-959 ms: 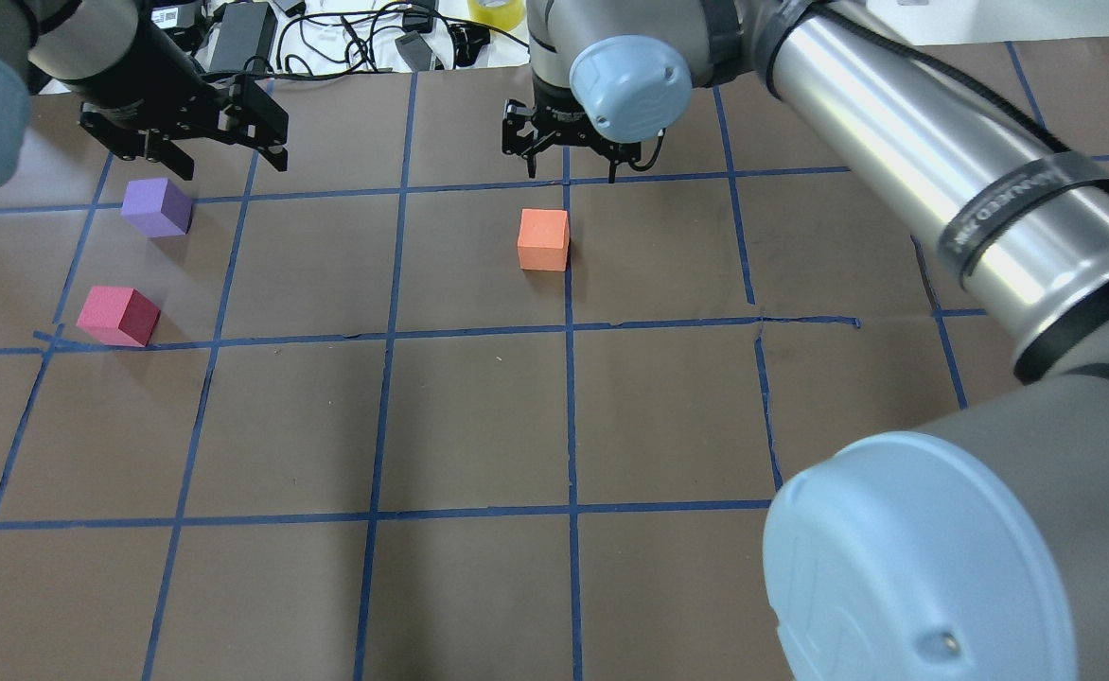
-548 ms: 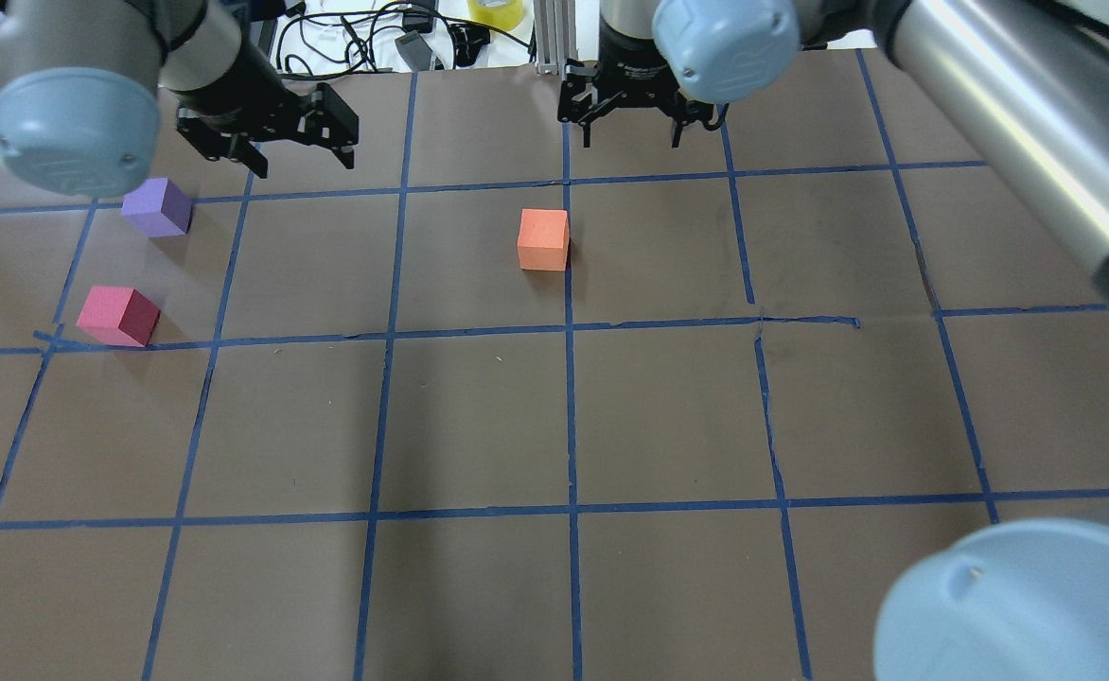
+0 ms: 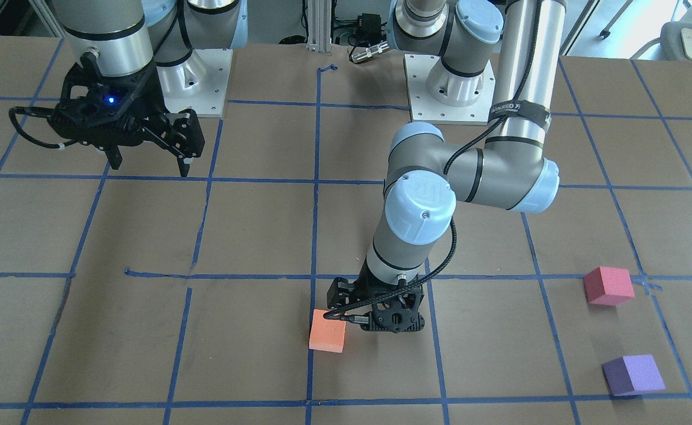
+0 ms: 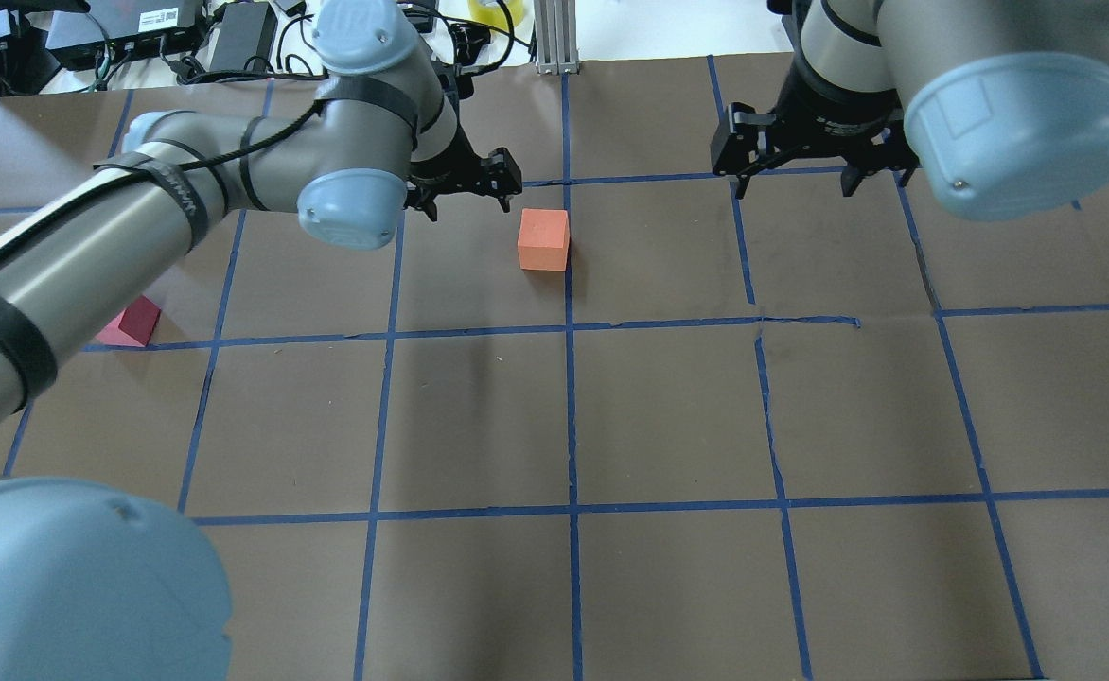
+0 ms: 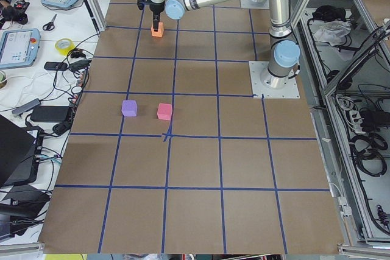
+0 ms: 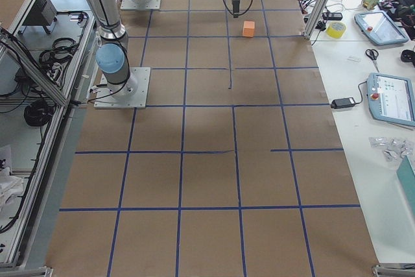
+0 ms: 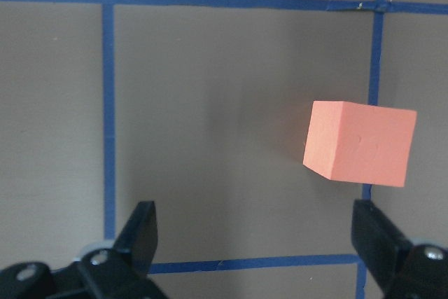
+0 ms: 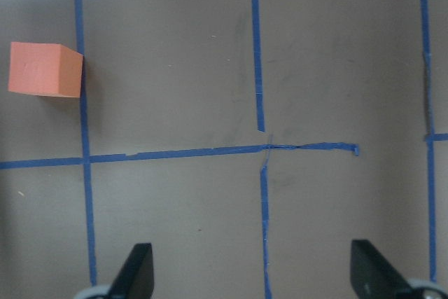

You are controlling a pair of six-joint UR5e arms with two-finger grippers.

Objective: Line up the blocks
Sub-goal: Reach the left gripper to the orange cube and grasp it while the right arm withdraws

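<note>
The orange block (image 4: pixel 543 240) sits near the far middle of the table, also seen in the front view (image 3: pixel 327 339) and the left wrist view (image 7: pixel 360 143). My left gripper (image 4: pixel 472 200) is open and empty, just left of and beyond the orange block, apart from it. The pinkish-red block (image 3: pixel 607 285) and the purple block (image 3: pixel 633 375) lie on my far left. In the overhead view my left arm hides the purple block and most of the pinkish-red block (image 4: pixel 133 322). My right gripper (image 4: pixel 791 187) is open and empty, well right of the orange block.
Brown paper with a blue tape grid (image 4: pixel 573 326) covers the table. Cables, power bricks and a yellow tape roll (image 4: pixel 496 11) lie past the far edge, beside an aluminium post (image 4: pixel 550 38). The arm bases (image 3: pixel 198 77) stand at the robot's side.
My left gripper has swung right from beside the purple block to beside the orange block. My right gripper has moved right, away from the orange block. No block has moved.
</note>
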